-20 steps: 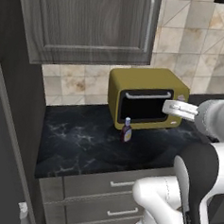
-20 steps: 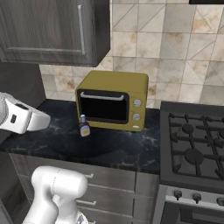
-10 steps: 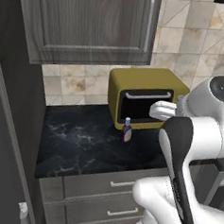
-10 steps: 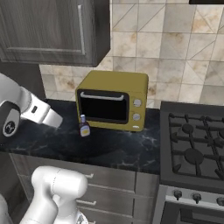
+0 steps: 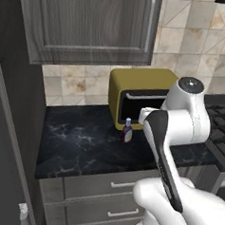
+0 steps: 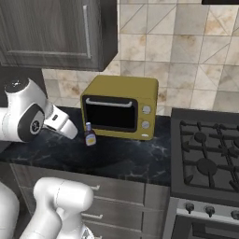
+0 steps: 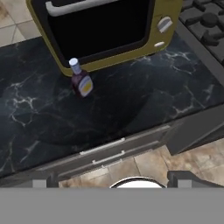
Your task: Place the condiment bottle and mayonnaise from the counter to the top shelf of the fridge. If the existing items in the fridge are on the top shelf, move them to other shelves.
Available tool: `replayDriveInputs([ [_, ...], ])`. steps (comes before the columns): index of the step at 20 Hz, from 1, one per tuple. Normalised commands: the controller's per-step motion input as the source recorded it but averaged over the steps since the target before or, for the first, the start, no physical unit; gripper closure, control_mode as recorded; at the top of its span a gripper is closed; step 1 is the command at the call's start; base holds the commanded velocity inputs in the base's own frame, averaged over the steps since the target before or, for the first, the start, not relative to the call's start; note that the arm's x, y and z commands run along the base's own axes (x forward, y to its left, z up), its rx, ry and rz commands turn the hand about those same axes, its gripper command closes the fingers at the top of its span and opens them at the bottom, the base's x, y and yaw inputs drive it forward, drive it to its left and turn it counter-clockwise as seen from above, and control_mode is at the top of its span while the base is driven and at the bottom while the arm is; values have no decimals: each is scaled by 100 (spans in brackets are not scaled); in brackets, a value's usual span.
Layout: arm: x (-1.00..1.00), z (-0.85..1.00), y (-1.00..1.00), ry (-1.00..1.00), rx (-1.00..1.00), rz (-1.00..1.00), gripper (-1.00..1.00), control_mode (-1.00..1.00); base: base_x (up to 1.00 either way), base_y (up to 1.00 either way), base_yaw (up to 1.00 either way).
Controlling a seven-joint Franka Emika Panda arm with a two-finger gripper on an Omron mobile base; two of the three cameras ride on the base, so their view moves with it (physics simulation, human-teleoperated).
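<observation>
The arm has swung in over the counter (image 5: pixel 83 145), gripper (image 7: pixel 113 177) spread wide, condiment bottle (image 7: pixel 80 80) unmoved.

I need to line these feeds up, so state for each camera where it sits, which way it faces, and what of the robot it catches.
Left base view: behind the arm's left, facing the counter; white arm at lower right.
Right base view: behind its right, facing the toaster oven and stove; arm at lower left.
Hand view: above the counter edge, looking down; gripper open at bottom.
All share the condiment bottle before the oven.
</observation>
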Motion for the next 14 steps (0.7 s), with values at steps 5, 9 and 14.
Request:
replayDriveInputs([
  [5, 54, -53, 9, 0, 0, 0, -100, -100, 0, 0, 0],
  [9, 49, -38, 11, 0, 0, 0, -100, -100, 0, 0, 0],
  [14, 48, -35, 19, 0, 0, 0, -100, -100, 0, 0, 0],
])
